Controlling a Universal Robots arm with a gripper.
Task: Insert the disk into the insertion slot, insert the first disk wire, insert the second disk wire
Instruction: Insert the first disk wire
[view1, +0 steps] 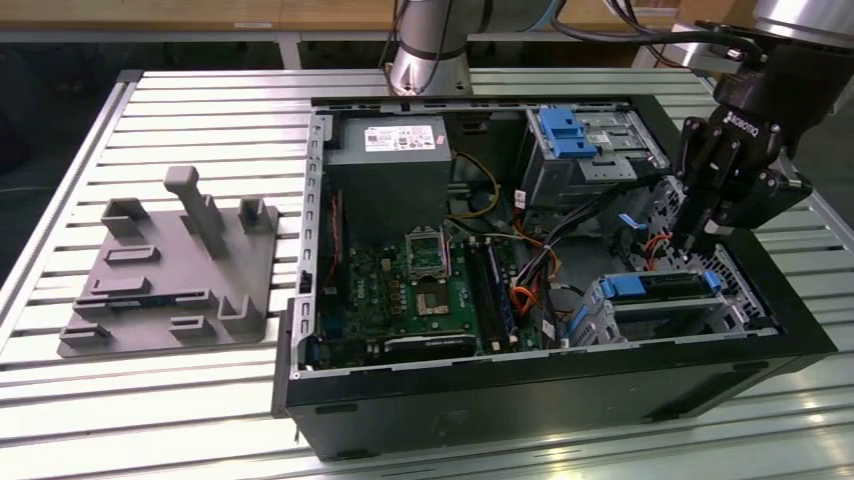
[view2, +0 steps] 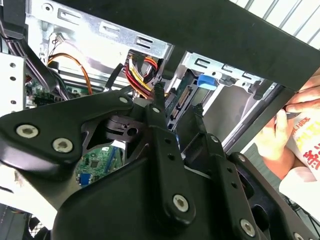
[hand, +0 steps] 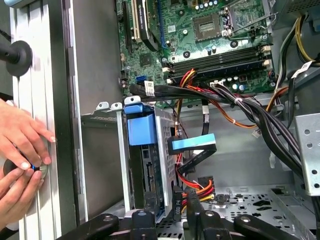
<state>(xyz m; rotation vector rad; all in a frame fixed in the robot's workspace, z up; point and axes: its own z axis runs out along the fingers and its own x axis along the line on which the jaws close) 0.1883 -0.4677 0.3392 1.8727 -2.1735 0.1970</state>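
The disk (view1: 661, 287), silver in a blue plastic frame, sits inside the insertion slot (view1: 731, 312), a perforated silver cage at the case's corner on the exterior view's right. My gripper (view1: 690, 243) hangs just above it, pointing down. In the second wrist view my gripper (view2: 178, 97) stands open, and the disk's connector port (view2: 182, 100) shows through the gap. A red-yellow-black wire bundle (hand: 200, 186) ends in a black plug close to my gripper (hand: 170, 202); I cannot tell whether they touch. A blue-tipped flat cable (hand: 192, 145) hangs loose beside the disk (hand: 149, 172).
A taller grey bay with a blue latch (view1: 571, 135) stands at the back of the case. The motherboard (view1: 414, 290) and thick black cables (hand: 225, 97) lie beside the cage. A person's hands (hand: 20, 150) rest outside the case wall. A grey fixture plate (view1: 167, 270) lies on the slatted table.
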